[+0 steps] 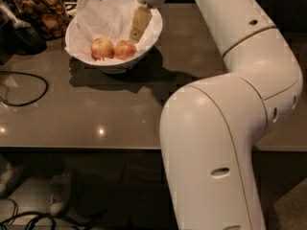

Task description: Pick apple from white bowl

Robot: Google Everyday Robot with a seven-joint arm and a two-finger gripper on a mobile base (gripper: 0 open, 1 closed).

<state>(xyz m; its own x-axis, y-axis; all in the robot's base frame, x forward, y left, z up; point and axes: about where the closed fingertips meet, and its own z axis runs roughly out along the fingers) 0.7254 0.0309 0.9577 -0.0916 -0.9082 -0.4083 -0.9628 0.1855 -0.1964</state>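
The white bowl [144, 46] stands on the brown table at the back left, lined with crumpled white paper. Two apples lie in it side by side. The right one is the reddish-orange apple [125, 49]. The left one is a paler yellowish apple [102, 48] with a red blush. My gripper [136, 34] hangs inside the bowl's right half, pointing down. Its tip is just above and to the right of the reddish-orange apple and holds nothing that I can see.
A glass jar of brown snacks [42, 12] stands left of the bowl beside a dark object [21, 37]. A black cable [29, 92] loops on the table's left. My white arm [230, 119] fills the right side. The table's front edge [81, 148] runs across.
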